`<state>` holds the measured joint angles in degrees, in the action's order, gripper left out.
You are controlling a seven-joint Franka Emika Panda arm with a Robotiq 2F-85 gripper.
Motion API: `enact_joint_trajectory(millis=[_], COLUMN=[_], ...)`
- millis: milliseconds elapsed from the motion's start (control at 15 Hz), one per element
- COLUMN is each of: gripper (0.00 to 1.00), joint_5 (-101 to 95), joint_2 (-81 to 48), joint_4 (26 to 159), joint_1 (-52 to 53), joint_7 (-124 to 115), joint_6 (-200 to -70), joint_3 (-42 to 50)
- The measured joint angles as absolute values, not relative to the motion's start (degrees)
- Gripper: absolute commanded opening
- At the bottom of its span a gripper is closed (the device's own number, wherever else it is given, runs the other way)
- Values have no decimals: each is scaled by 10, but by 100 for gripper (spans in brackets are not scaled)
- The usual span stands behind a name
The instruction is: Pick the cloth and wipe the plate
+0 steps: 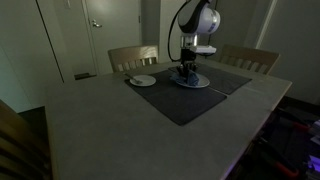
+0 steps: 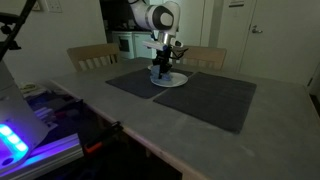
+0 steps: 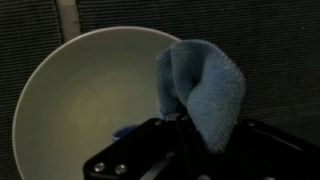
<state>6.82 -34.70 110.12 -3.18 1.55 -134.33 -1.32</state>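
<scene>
The blue cloth (image 3: 205, 85) stands bunched in a tall fold over the white plate (image 3: 80, 100), covering the plate's rim at about three o'clock in the wrist view. Its lower end disappears into the gripper (image 3: 183, 122) at six o'clock. The fingers themselves are hidden behind the fabric and the dark housing, so the gripper seems to be pinched closed on the cloth, with the cloth touching or just above the plate's surface; the dim picture does not settle which. The rest of the plate's bowl, from seven round to one o'clock, lies bare. In both exterior views the gripper (image 1: 188, 70) (image 2: 161, 68) points straight down over the plate (image 1: 200, 84) (image 2: 178, 82), which sits on a dark placemat (image 1: 180, 108). A small dish (image 1: 142, 80) rests on the same mat at nine o'clock from the plate, well apart from it. The mat lies on a grey table (image 1: 100, 130), with two wooden chairs (image 1: 133, 55) (image 1: 248, 58) along the far edge at twelve o'clock.
</scene>
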Motion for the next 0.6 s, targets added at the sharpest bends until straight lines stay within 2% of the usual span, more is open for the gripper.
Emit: enact_joint_trajectory(millis=[600], gripper=[3], joint_5=[-38], joint_2=[-349], joint_4=[1096], joint_1=[0], joint_7=[-106], joint_6=[-1316], joint_3=[64])
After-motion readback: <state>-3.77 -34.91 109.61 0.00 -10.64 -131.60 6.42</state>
